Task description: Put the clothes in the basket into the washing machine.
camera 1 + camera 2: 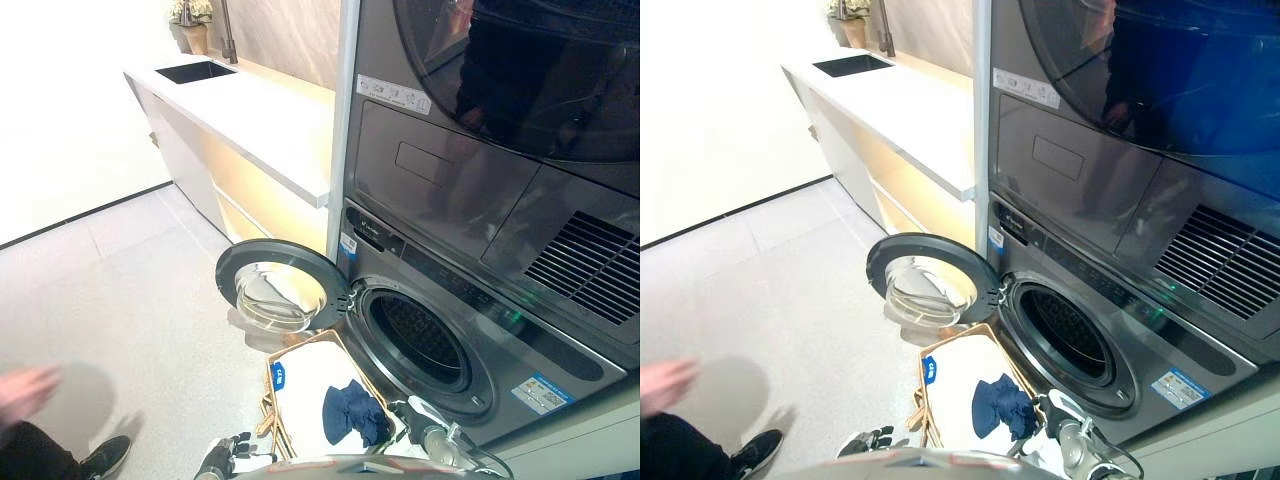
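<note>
Both robot hands, left robot hand and right robot hand, sat low by the basket; the left one's fingers were spread open, but I cannot tell the right one's finger state. Reaching blind for the dark blue garment risked snagging the basket rim or clipping the open washer door.

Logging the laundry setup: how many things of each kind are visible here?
Grey front-loading machines, stacked: 2 (lower, door open; upper)
Wicker basket with white liner: 1
Dark blue garment: 1
White countertop with black sink: 1
Total: 5

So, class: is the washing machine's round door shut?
No: the door is swung wide open to the left, leaving the drum opening of the washing machine exposed.
</note>
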